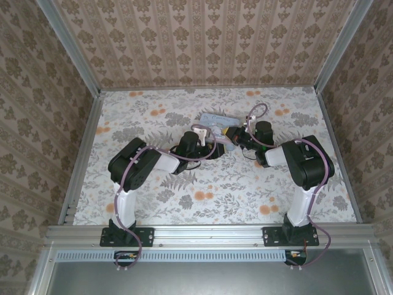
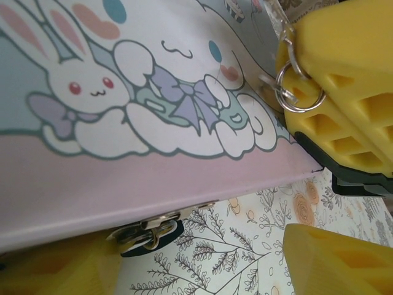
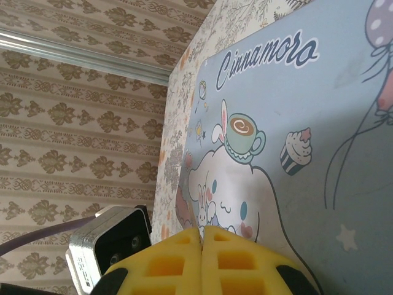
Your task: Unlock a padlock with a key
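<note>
The small dark padlock (image 2: 146,234) hangs from the metal hasp on the edge of the pale cartoon-printed tin (image 2: 184,92), against the floral floor. My left gripper (image 2: 193,246) is open; its left finger (image 2: 55,270) sits right beside the padlock and the other finger (image 2: 334,258) stands apart from it. My right gripper (image 3: 201,230) is shut, with a thin metal sliver, the key (image 3: 193,215), poking out between its yellow fingers. The key's ring (image 2: 299,91) and a clear tag dangle from those fingers (image 2: 350,74) over the tin's corner. Both grippers (image 1: 216,147) (image 1: 232,135) meet at the tin (image 1: 215,120).
The tin lies flat mid-table on the flower-printed floor (image 1: 245,184). Patterned walls (image 1: 202,37) and aluminium rails close in the back and both sides. The left wrist's camera housing (image 3: 110,243) is close beside my right fingers.
</note>
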`<state>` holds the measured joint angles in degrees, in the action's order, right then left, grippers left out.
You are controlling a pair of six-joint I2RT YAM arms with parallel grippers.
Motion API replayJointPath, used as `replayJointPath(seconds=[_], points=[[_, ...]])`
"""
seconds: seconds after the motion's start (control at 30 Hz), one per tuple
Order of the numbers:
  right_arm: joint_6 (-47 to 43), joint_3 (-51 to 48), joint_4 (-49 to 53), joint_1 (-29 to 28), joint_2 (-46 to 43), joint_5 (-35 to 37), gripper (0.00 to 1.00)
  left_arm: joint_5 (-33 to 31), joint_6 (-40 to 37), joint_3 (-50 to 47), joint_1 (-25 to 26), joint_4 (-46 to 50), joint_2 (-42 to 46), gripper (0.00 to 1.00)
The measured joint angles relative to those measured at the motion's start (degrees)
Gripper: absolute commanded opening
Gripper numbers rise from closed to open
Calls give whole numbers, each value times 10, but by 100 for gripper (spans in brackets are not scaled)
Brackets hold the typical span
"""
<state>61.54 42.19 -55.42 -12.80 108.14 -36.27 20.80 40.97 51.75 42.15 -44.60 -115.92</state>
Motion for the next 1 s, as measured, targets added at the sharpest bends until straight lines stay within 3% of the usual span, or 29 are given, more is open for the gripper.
replayJointPath(seconds=[0.5, 1.0], points=[[0, 0, -15, 0, 7, 0, 0, 0, 61, -45, -1, -119, -15, 66], [2, 0, -21, 0, 10, 0, 0, 0, 98, -60, 12, -159, -19, 64]])
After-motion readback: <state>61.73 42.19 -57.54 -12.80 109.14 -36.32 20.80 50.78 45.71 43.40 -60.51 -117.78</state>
